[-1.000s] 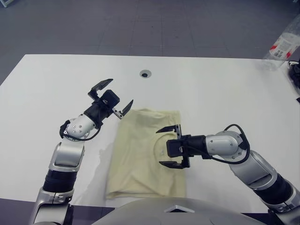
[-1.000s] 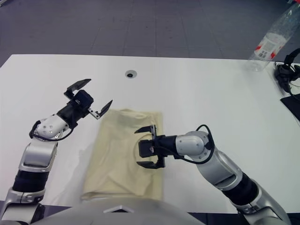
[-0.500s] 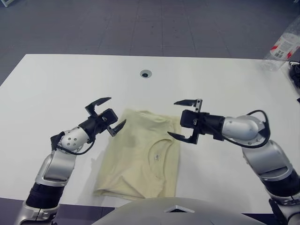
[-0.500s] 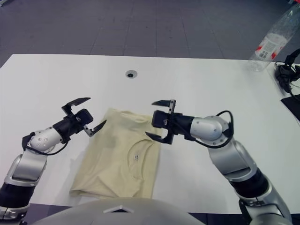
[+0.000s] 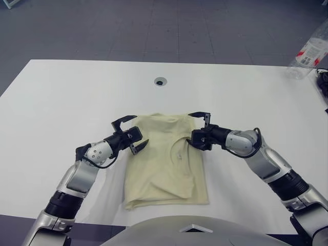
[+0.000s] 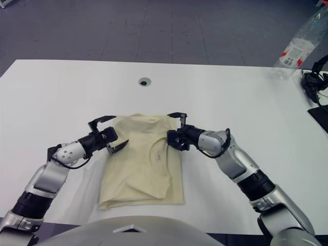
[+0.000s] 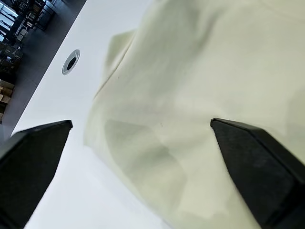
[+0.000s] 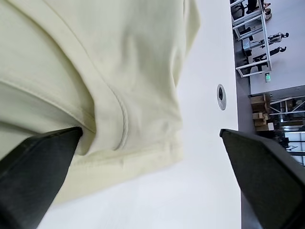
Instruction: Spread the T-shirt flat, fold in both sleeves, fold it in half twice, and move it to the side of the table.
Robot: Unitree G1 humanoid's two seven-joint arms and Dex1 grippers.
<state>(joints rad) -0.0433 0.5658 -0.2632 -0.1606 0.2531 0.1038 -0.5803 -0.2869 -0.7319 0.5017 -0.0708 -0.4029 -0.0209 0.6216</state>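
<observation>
Left eye view, white table (image 5: 61,92), grey tiled floor (image 5: 154,25)

table (image 5: 61,92): white, before me
grommet (image 5: 160,81): far middle (round, dark)
bottle (image 6: 294,51): clear, my far right
cable (image 6: 311,79): black, beside it

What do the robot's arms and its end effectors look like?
The left arm and right arm are silver-grey shells with black joints. The left end effector and right end effector are black, each with two pointed claw-like fingers. A black cable loops at each wrist.
</observation>
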